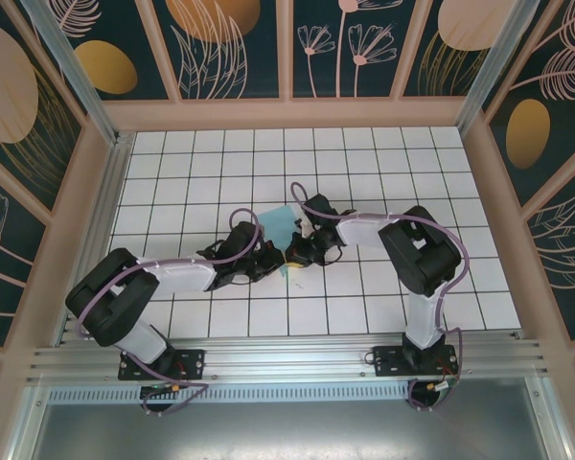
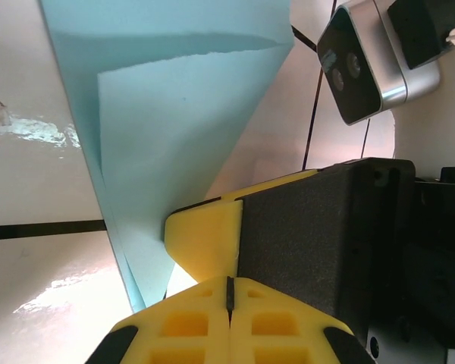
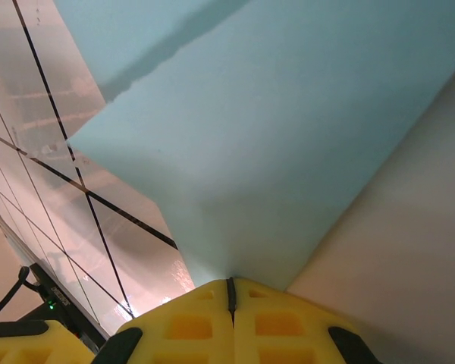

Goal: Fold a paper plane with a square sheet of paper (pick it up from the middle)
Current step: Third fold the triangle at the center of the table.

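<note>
Evidently the right claw (image 3: 229, 283) is clamped on the paper (image 3: 273, 136), its yellow jaws together and the sheet fanning out from their seam, I'd guess to pin a fold. Just beside it the left claw (image 2: 229, 285) has its jaws together too. The paper's narrow end runs down against it, though I cannot tell whether it is nipped there. Folded over itself, the paper sits mid-way across the table (image 1: 364, 163) between both arms, likely so each can reach a crease.
</note>
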Controlling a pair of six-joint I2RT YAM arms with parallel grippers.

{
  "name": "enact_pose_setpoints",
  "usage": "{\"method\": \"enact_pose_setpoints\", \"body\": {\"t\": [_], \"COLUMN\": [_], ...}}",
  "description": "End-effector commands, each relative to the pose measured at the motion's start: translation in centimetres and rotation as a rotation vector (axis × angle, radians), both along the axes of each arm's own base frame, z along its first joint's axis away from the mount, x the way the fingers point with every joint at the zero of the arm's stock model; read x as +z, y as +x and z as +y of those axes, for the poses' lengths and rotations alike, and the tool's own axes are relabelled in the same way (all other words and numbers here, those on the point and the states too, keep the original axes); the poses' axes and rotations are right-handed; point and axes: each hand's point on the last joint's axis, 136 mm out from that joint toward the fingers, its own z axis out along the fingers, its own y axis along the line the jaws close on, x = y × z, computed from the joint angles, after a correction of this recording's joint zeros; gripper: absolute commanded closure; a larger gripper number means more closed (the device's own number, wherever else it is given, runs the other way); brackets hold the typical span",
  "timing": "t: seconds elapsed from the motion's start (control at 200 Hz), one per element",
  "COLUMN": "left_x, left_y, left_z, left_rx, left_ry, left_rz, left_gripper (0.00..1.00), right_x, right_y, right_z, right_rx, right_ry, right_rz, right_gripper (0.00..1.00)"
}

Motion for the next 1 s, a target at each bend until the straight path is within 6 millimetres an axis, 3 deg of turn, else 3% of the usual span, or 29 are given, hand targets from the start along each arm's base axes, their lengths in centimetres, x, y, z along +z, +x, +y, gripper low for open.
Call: {"method": "enact_pose_setpoints", "body": {"t": [0.0,0.095,0.185,0.335,0.53,0.711,0.996], "left_x": [-3.0,-3.6,-2.8,-1.2,-1.3,-2.1,-4.6], "left_y": [-2.8,-3.4,-3.5,-3.0,-2.4,-1.7,-2.1], "left_z": [-0.2,1.2,1.6,0.9,-0.5,-0.8,1.2], "left_rx": [-0.055,-0.022,-0.007,-0.011,-0.031,-0.025,0.028], "left_ry": [0.045,0.08,0.071,0.009,-0.034,0.007,0.128], "left_rz": [0.128,0.142,0.117,0.076,0.077,0.083,0.148], "left_gripper": [1.0,1.0,1.0,1.0,1.0,1.0,1.0], "right_x": [-1.3,-1.1,-1.1,-1.2,-1.3,-1.4,-1.2], "right_y": [-0.3,-0.3,-0.2,-0.2,-0.2,-0.3,-0.4], "right_z": [-0.2,-0.3,-0.3,-0.3,-0.2,-0.2,-0.1], "right_rx": [-0.009,-0.017,-0.02,-0.016,-0.014,-0.013,-0.006], "right_ry": [-0.048,-0.043,-0.039,-0.04,-0.038,-0.04,-0.036], "right_rz": [0.033,0.03,0.03,0.029,0.032,0.033,0.031], "right_gripper": [1.0,1.0,1.0,1.0,1.0,1.0,1.0]}}
